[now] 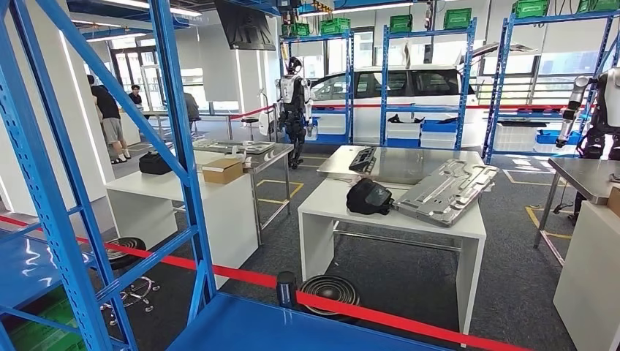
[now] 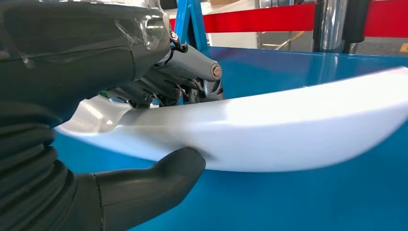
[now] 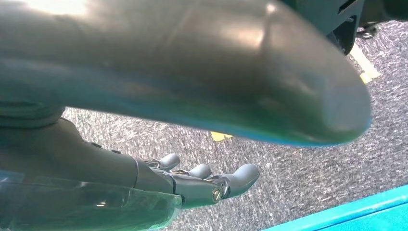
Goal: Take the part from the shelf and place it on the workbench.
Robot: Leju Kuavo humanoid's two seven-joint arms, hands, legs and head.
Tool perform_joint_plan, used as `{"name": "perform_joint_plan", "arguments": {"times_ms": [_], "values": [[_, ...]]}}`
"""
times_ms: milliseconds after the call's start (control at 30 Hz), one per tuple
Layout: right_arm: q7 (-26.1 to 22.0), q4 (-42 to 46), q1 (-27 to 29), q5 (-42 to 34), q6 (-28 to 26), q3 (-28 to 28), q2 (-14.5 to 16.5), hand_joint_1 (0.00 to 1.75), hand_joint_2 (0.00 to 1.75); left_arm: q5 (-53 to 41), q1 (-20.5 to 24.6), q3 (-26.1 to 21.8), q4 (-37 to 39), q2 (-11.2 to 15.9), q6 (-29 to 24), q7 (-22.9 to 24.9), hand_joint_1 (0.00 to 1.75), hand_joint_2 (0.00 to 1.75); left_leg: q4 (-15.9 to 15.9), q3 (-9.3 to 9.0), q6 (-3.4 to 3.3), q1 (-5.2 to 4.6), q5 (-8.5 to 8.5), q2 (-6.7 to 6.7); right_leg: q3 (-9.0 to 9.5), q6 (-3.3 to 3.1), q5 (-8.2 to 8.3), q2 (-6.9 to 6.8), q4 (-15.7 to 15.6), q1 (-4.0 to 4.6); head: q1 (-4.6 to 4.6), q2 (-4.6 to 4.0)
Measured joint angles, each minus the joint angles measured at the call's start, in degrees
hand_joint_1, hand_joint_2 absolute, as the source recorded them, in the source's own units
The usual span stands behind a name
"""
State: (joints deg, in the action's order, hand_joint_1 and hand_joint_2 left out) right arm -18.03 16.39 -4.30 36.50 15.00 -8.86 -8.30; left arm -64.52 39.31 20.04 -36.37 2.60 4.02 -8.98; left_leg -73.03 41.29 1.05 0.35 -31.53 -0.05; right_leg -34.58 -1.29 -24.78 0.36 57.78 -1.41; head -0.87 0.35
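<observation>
In the left wrist view my left hand [image 2: 159, 82] grips a long, curved white part [image 2: 288, 125] just above the blue shelf board [image 2: 298, 202]. The thumb [image 2: 159, 178] presses one side of the part and the fingers [image 2: 192, 67] close on the other. My right hand [image 3: 120, 168] hangs over grey carpet [image 3: 298, 159] with its fingers stretched out and nothing in them. In the head view the blue shelf board [image 1: 278, 325] lies at the bottom, and a white workbench [image 1: 395, 216] stands ahead beyond it.
Blue shelf uprights [image 1: 183, 146] cross the left of the head view. A red barrier tape [image 1: 365, 311] runs between shelf and workbench. On the workbench lie a black item [image 1: 369, 196] and a grey metal panel [image 1: 446, 191]. A second white table [image 1: 183, 194] carries a cardboard box [image 1: 223, 170].
</observation>
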Motion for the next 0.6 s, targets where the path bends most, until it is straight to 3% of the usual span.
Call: {"name": "perform_joint_plan", "arguments": {"times_ms": [67,133,233,300,367,433,467,500,533,600], "values": [[-0.01,0.0,-0.01,0.0,-0.03,-0.12,0.08,0.0,0.0,0.0,0.32,0.0,-0.06,0.01,0.01,-0.06,1.75,1.75,7.43,-3.76,-0.9,-0.27,3.78,-0.01,0.19,0.01,0.0,0.15,-0.03,0.2,-0.02,0.0],[-0.02,0.0,-0.03,-0.01,-0.05,-0.17,0.28,0.0,0.0,0.0,0.76,0.0,-0.23,0.04,-0.01,-0.07,1.75,1.75,14.29,-7.38,-2.01,-0.81,5.87,0.2,0.3,0.12,0.05,0.23,-0.12,0.33,-0.01,0.01],[-0.06,0.0,-0.03,-0.02,-0.18,-0.21,0.42,0.0,0.0,0.0,1.04,0.0,-0.47,0.13,-0.06,-0.07,1.73,1.75,16.45,-8.44,-2.77,-1.36,6.16,0.4,0.43,0.77,0.33,0.2,-0.58,0.24,-0.05,0.02],[-0.16,0.0,-0.02,-0.08,-0.27,-0.27,0.5,0.0,0.0,0.0,1.06,0.0,-0.69,0.14,-0.21,-0.07,1.55,1.75,17.73,-9.23,-3.12,-1.09,7.04,0.45,0.03,1.08,-0.18,0.06,0.16,0.36,-0.01,0.01],[-0.25,0.01,-0.07,-0.22,-0.32,-0.34,0.4,0.0,0.0,0.07,0.98,0.0,-0.86,0.11,-0.44,-0.06,1.35,1.75,18.7,-9.69,-3.39,-0.82,7.81,0.53,-2.34,0.88,-2.7,-0.07,5.16,0.38,0.14,0.01],[-0.26,0.01,-0.02,-0.37,-0.38,-0.5,0.21,0.0,0.0,0.15,0.58,-0.01,-0.91,0.2,-0.68,-0.02,1.31,1.75,18.71,-9.51,-3.49,-0.85,7.94,0.52,-5.89,0.94,-5.69,-0.07,12.81,0.32,0.24,0.01],[-0.23,0.0,0.04,-0.4,-0.42,-0.62,0.14,0.0,0.0,0.15,0.23,-0.02,-0.95,0.25,-0.83,0.01,1.31,1.75,18.63,-9.44,-3.46,-0.85,7.93,0.5,-6.93,1.24,-6.26,-0.08,15.03,0.25,0.27,0.01],[-0.2,0.0,0.08,-0.44,-0.44,-0.76,0.11,0.0,0.0,0.15,-0.11,-0.03,-1.05,0.31,-1.02,0.07,1.31,1.75,18.51,-9.37,-3.4,-0.82,7.89,0.46,-6.91,1.72,-5.96,-0.1,15.1,0.13,0.28,0.01],[-0.16,0.01,0.08,-0.48,-0.45,-0.91,0.07,0.0,0.0,0.1,-0.38,-0.04,-1.24,0.34,-1.3,0.16,1.31,1.75,18.27,-9.3,-3.24,-0.75,7.79,0.39,-5.6,2.32,-4.76,-0.16,12.53,-0.04,0.29,0.01],[-0.12,0.01,-0.05,-0.62,-0.46,-1.15,-0.05,0.0,0.0,-0.03,-0.62,-0.13,-1.93,0.45,-1.93,0.35,1.31,1.75,17.37,-8.94,-2.58,-0.71,7.34,0.19,-1.42,3.13,-2.07,-0.29,4.6,-0.31,0.34,0.01]]}}
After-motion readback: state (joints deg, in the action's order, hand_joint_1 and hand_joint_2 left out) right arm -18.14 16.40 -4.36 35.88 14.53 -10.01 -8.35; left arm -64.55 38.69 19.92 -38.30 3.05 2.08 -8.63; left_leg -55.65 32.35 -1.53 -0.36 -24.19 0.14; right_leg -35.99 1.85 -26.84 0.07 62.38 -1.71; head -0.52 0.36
